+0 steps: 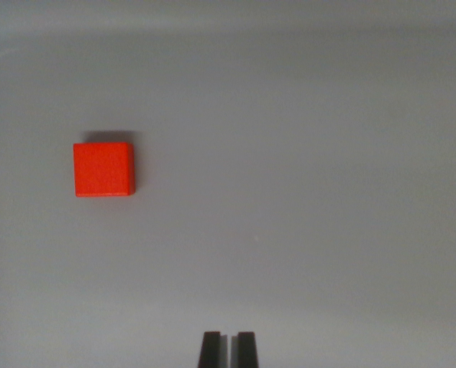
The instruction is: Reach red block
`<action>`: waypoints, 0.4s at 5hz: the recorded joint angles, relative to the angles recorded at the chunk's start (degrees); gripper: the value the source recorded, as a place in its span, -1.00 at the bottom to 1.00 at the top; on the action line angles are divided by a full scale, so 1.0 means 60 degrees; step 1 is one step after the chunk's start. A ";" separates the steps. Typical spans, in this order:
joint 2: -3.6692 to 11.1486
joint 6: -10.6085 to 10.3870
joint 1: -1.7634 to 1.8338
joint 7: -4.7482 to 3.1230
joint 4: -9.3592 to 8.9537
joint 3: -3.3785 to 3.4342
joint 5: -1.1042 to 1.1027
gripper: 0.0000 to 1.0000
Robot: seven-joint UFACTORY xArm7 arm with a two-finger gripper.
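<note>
A red block (104, 169) lies flat on a plain grey surface, in the wrist view's left half and a little above mid-height. My gripper (228, 349) shows only as two dark fingertips at the bottom edge, close to centre. The fingertips stand side by side with just a thin slit between them and nothing held. The block is well up and to the wrist view's left of the fingertips, apart from them.
The grey surface (304, 192) fills the whole picture. A faint curved rim or edge (5, 57) runs along the top left corner.
</note>
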 joint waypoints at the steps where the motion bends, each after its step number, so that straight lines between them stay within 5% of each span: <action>1: 0.0000 0.0000 0.0000 0.0000 0.0000 0.0000 0.0000 -1.00; 2: 0.0324 -0.0429 0.0078 -0.0028 -0.0074 0.0062 -0.0018 -1.00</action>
